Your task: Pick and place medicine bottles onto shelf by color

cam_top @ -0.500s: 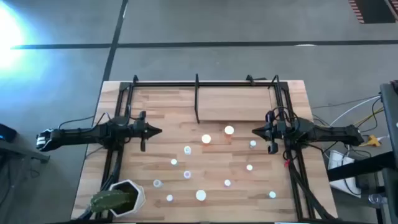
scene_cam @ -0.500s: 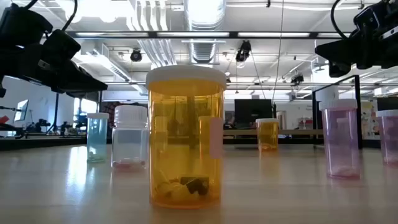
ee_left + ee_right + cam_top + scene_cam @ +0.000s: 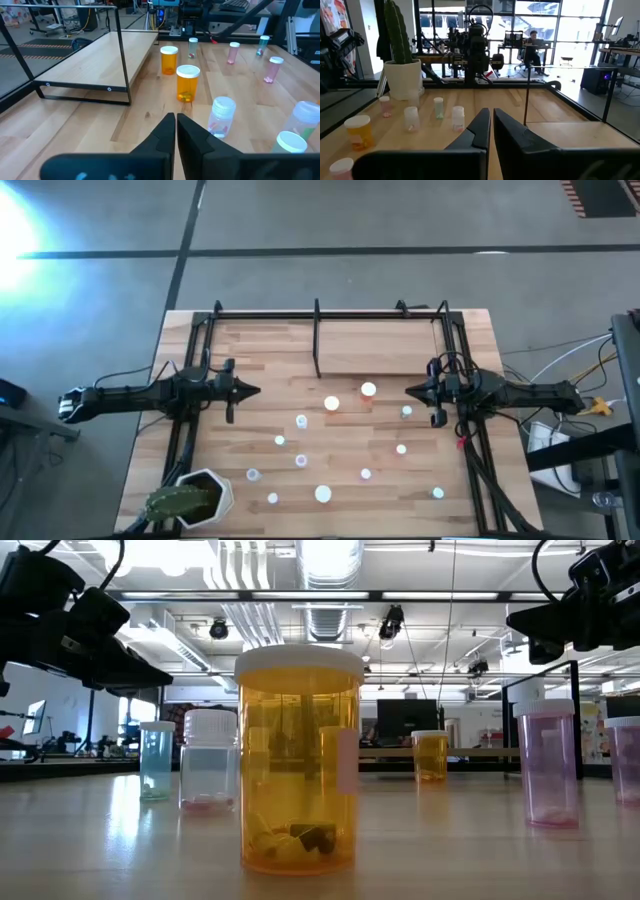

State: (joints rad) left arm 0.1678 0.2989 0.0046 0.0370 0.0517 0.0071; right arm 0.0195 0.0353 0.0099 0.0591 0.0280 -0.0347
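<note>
Several small medicine bottles stand upright on the wooden table: two orange ones with white caps (image 3: 331, 403) (image 3: 369, 389) mid-table and a third (image 3: 323, 494) near the front, close-up in the low view as the big orange bottle (image 3: 298, 760). Smaller clear, pink and bluish ones are scattered around them. The shelf (image 3: 375, 345), a light-wood panel in black rods, sits at the far middle. My left gripper (image 3: 255, 391) hovers shut at the left, pointing at the bottles. My right gripper (image 3: 410, 390) hovers shut at the right, facing it. Neither touches anything.
A white pot with a green cactus (image 3: 195, 495) stands at the near left corner. Black frame rods (image 3: 200, 330) run along the table's left, right and far sides. Cables (image 3: 560, 365) trail off the right edge.
</note>
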